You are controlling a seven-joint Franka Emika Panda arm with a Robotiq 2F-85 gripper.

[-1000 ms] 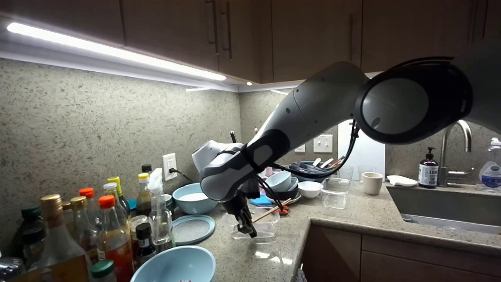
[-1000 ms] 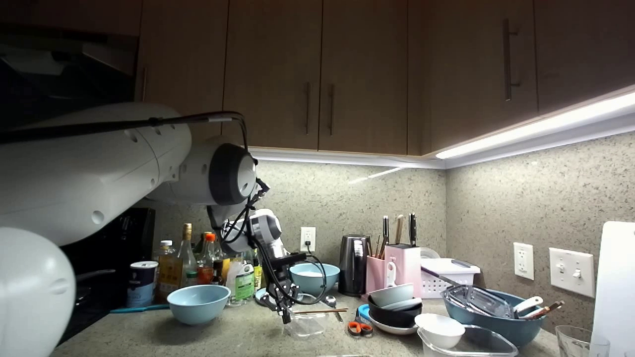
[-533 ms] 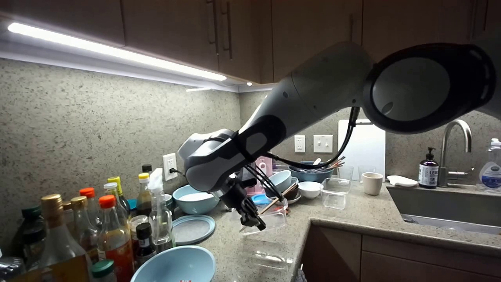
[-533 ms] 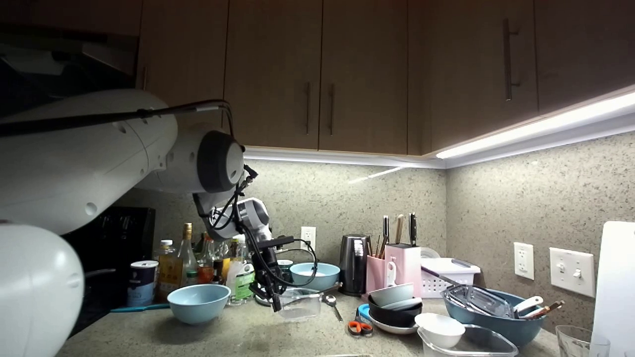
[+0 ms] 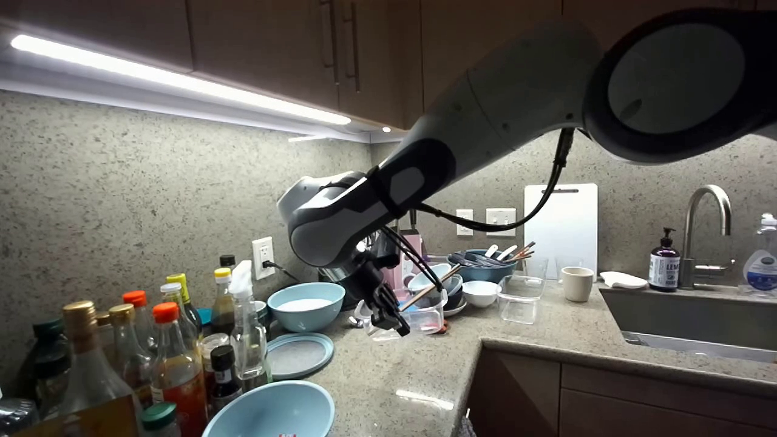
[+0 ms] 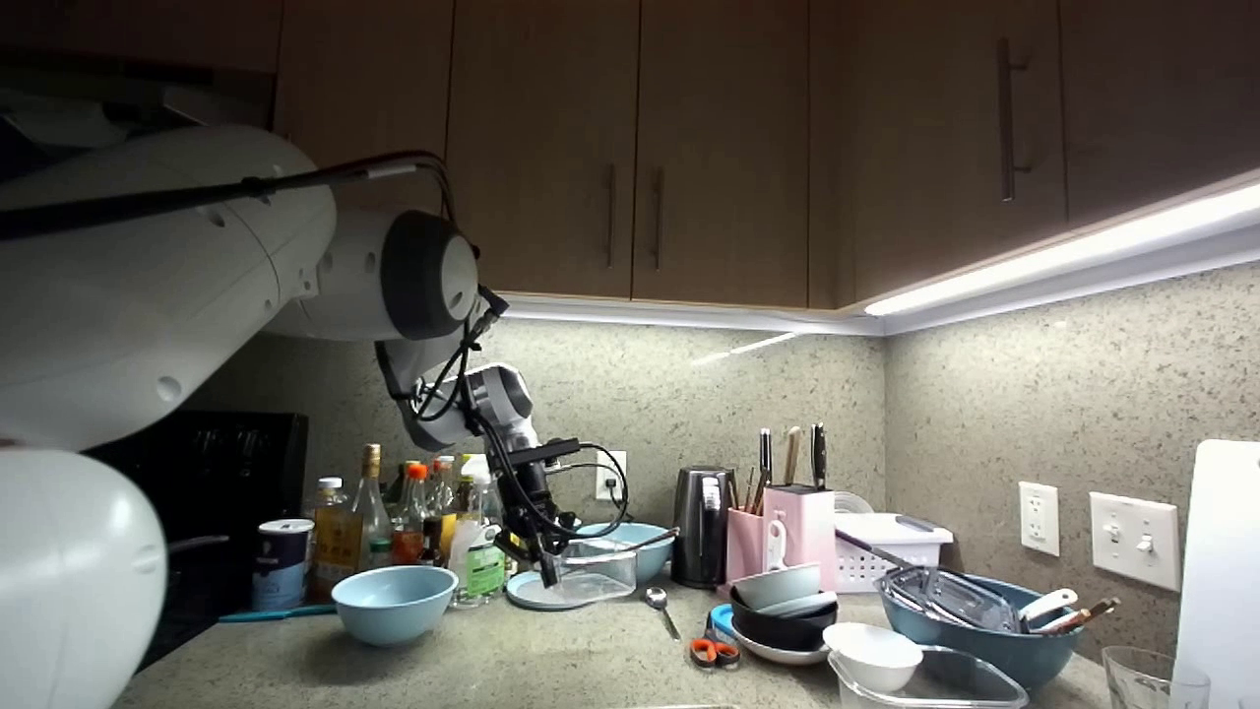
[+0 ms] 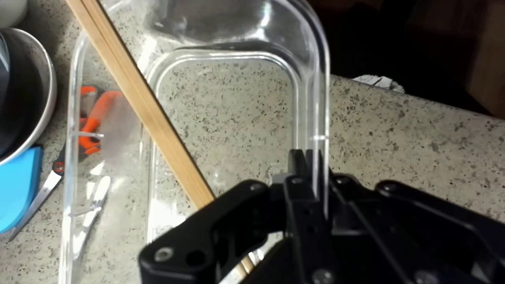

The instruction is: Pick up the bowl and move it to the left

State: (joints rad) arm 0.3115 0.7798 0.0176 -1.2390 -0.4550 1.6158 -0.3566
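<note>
My gripper (image 7: 305, 159) is shut on the rim of a clear plastic container (image 7: 311, 75), which hangs tilted above the counter. The gripper (image 5: 397, 326) and the container (image 5: 428, 320) show in an exterior view, and the gripper (image 6: 547, 576) and container (image 6: 607, 576) in an exterior view too. Wooden chopsticks (image 7: 148, 106) lie across the container. The bowl of the task may be this container; a light blue bowl (image 5: 276, 413) stands at the near left, apart from the gripper, and shows as a bowl (image 6: 394, 603) on the counter.
Several bottles (image 5: 176, 358) line the wall beside a round lid (image 5: 300, 355) and another blue bowl (image 5: 306, 306). Scissors (image 6: 714, 650), a spoon (image 6: 661, 611) and stacked bowls (image 6: 787, 620) lie right of the arm. The counter edge (image 5: 476, 364) borders the front.
My gripper has risen with the container and chopsticks, lifting them off the counter. In an exterior view it has also shifted slightly left. The blue bowls have not moved.
</note>
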